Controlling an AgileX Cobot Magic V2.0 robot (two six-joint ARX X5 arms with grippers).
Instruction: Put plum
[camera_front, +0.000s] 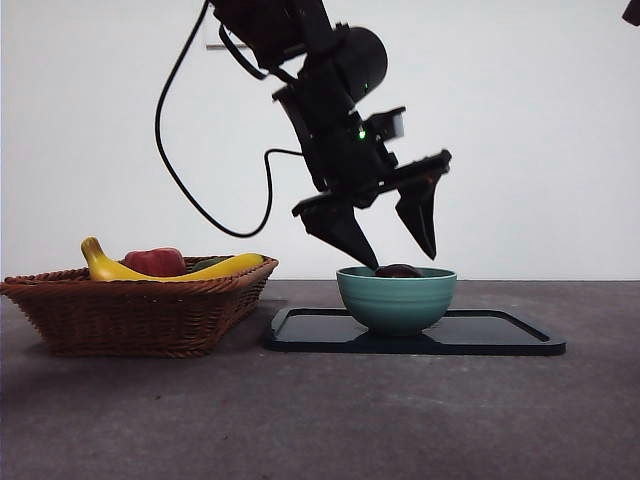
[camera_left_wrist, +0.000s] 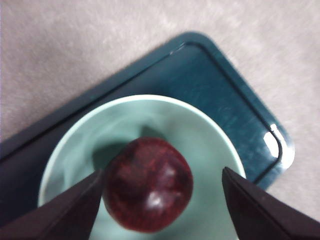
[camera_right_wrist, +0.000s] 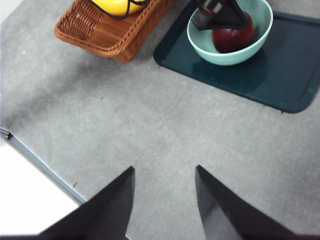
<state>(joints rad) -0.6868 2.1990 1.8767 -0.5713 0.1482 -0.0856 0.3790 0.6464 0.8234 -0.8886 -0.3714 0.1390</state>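
The left gripper (camera_front: 397, 253) hangs just above the rim of the round pale teal ceramic bowl (camera_front: 397, 300), its two black jaws spread wide and holding nothing. In the left wrist view those jaws stand on either side of the small, round, dark maroon, glossy plum (camera_left_wrist: 148, 184), one close beside the skin and the other clearly apart from it. The plum rests on the floor of the bowl; from the front only its dark crown peeps over the rim.

The bowl stands on a flat, dark teal rectangular tray (camera_front: 500, 335) with rounded corners. Judging from this, the grasp looks near: the fruit lies loose in the bowl, and what remains is for the arm to lower its jaws around it and close them.

Beside the tray sits a brown woven wicker basket (camera_front: 130, 315) holding a yellow banana (camera_front: 110, 266) and a red apple (camera_front: 155, 261). The right gripper (camera_right_wrist: 165, 200) waits well apart over bare table, jaws parted and empty. The table (camera_front: 320, 420) is grey and matte, against a plain white wall (camera_front: 540, 130).
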